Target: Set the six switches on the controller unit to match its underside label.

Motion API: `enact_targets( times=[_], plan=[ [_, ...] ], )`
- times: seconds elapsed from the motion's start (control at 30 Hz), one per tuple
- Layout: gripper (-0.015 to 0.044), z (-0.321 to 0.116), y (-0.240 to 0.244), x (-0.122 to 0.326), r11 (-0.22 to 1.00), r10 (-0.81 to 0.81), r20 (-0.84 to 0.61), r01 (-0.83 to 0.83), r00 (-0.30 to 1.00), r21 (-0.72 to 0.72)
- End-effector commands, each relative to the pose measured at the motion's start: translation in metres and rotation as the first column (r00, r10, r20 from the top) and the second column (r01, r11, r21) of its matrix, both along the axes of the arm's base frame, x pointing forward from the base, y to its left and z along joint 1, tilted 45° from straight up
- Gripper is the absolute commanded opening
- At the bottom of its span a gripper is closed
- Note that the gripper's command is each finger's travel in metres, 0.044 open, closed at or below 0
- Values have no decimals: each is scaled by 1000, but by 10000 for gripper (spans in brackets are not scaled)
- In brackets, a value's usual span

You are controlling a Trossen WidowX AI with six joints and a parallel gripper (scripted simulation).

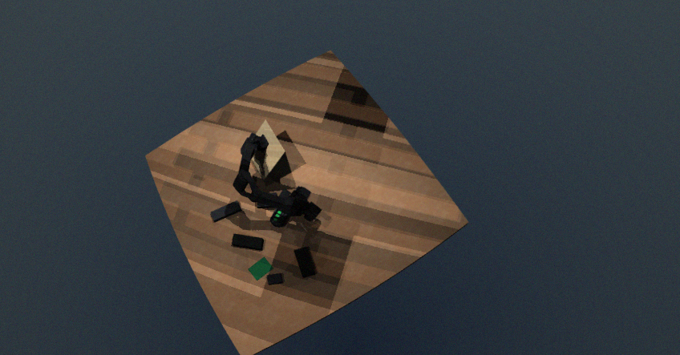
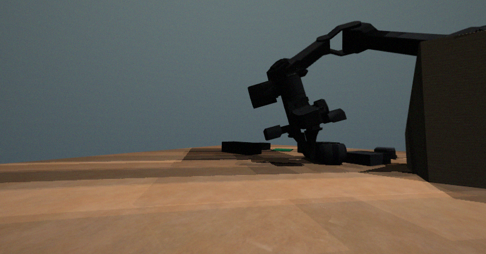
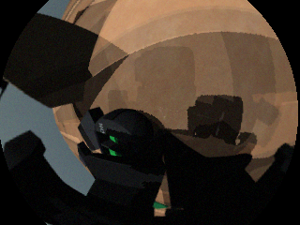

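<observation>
Wooden bench (image 1: pixel 382 175) (image 2: pixel 204 214) (image 3: pixel 211 52) bears a rounded dark controller unit (image 1: pixel 281 220) (image 2: pixel 330 153) (image 3: pixel 128 127) showing green switch ends beside the narrowly closed tool (image 2: pixel 305 149).

Overall exposure dim. Top view: patchwork of bright and dark bands over the wooden bench (image 1: pixel 382 175) (image 2: pixel 136 210); a broad dark shadow patch lies beyond the gripper (image 1: pixel 305 218) (image 2: pixel 306 151). Exterior view: the gripper reads near-black, detail lost; wood in the foreground is brighter than that around the tool. Wrist view: circular fisheye, black corners, strongly curved bench edge; blocky, jagged-edged shadows beside the fingers. Fine grain on the blue-grey backdrop. Direction of the light source: cannot tell.
</observation>
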State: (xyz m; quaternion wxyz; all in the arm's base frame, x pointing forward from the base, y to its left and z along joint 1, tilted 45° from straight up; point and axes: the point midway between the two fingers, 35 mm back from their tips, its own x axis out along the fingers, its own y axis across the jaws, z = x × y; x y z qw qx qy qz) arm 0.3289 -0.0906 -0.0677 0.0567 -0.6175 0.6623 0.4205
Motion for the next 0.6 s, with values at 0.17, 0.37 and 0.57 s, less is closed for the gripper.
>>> enact_targets(
  times=[0.17, 0.37, 0.57],
  plan=[
    [0, 24, 35, 15, 1000, -6, -5, 6, 1000, -2],
    [0, 31, 42, 16, 1000, -4, -8, 4, 1000, -1],
    [0, 48, 43, -3, 994, 88, 45, -91, 995, 61]
  ],
)
